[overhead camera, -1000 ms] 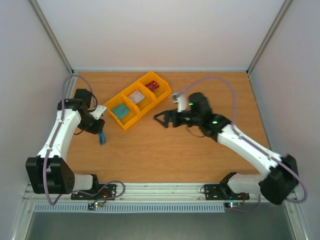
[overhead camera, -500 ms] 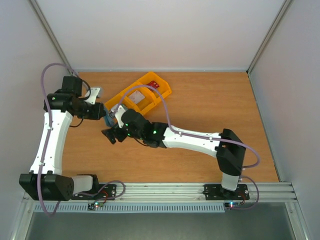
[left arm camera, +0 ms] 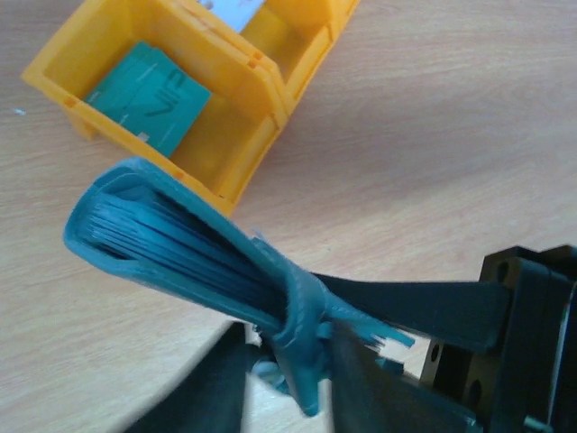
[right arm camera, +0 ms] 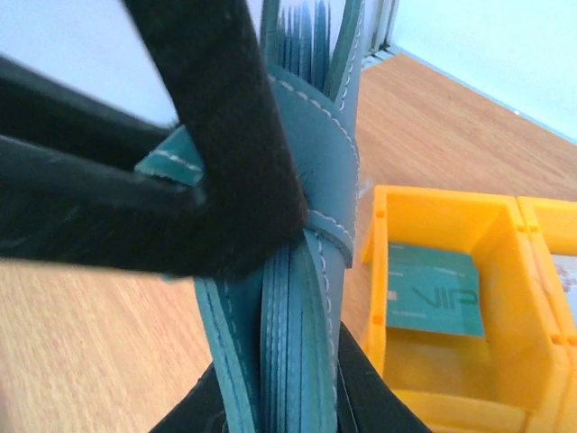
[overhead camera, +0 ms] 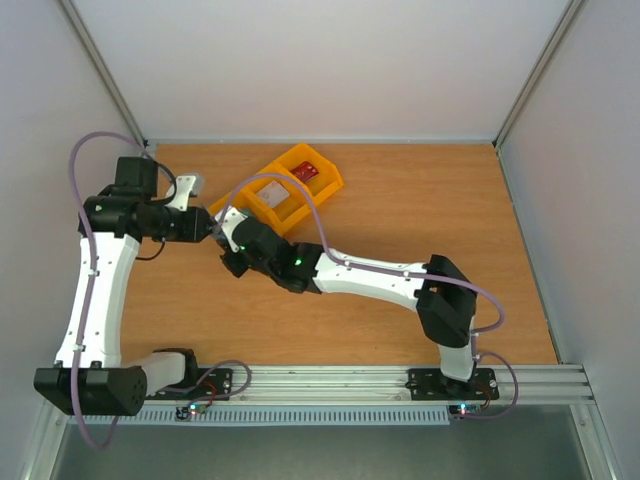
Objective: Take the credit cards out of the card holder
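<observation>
The left hand (left arm camera: 293,365) is letting go of the card holder (left arm camera: 171,244) above the surface (left arm camera: 433,135); the right hand (right arm camera: 275,401) seemingly grips it. A teal card (left arm camera: 149,97) lies in a yellow bin (left arm camera: 243,158).

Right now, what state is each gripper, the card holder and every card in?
left gripper: partly open, letting go of the card holder.
right gripper: shut on the card holder.
card holder: folded, held off the table by the right gripper.
teal-green card: out, flat in the nearest yellow bin.
whitish card: out, in the middle bin.
red card: out, in the far bin.
</observation>
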